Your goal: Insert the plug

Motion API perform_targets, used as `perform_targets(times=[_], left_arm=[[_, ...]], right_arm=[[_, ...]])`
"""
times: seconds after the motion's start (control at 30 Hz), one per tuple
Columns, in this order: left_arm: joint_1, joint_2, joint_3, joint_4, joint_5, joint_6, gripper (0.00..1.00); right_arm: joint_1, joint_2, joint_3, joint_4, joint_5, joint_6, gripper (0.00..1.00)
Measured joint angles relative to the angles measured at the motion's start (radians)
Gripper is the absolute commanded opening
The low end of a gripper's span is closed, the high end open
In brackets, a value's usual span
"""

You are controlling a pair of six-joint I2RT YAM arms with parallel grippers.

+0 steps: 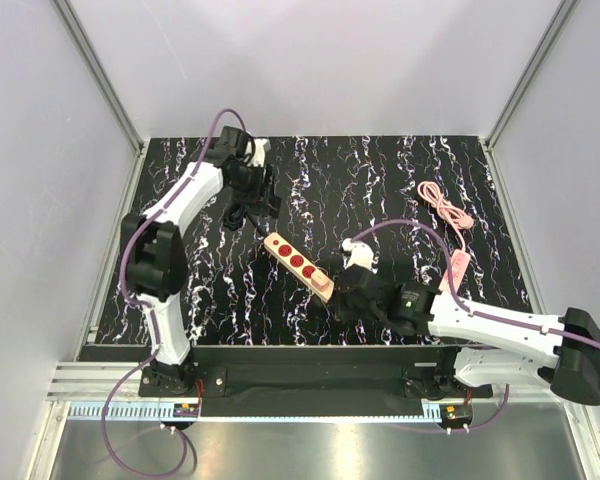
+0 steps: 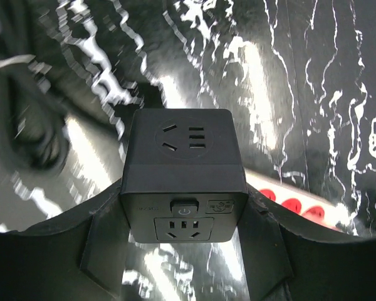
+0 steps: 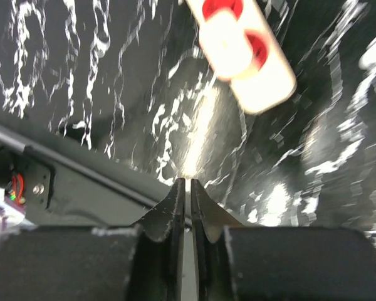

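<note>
1. Gripping the plug by its boxy body, the left gripper pinched it between both fingers, near the far end of the cream power strip but apart from it.
2. The right gripper hung just off the strip's near end, fingers pressed together on nothing.
3. Pick-up looked done; lining up and pushing the plug into the strip were left.

plug: matt black plastic, smooth faces, between the fingers of the left gripper
table: glossy black top, white marble veining, glare under the right gripper
power strip: smooth cream plastic, light sheen, ahead of the right gripper
right gripper: matt black plastic fingers
</note>
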Motion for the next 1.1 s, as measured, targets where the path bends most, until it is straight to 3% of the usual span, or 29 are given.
perform_targets(times=[0.23, 0.57, 0.8, 1.1], left_arm=[[-0.016, 0.158, 0.074, 0.05, 0.06, 0.0, 0.0], [-0.049, 0.2, 0.024, 0.089, 0.036, -0.012, 0.0], [-0.061, 0.125, -0.113, 0.197, -0.006, -0.073, 0.0], [-0.082, -0.014, -0.309, 0.269, -0.064, -0.103, 0.0]], right_arm=[[0.0, 0.002, -0.178, 0.183, -0.08, 0.158, 0.12], [-0.001, 0.059, -0.385, 0.479, -0.018, 0.256, 0.12], [-0.09, 0.186, -0.406, 0.702, 0.003, 0.241, 0.12], [-0.228, 0.297, -0.394, 0.767, -0.005, 0.2, 0.13]])
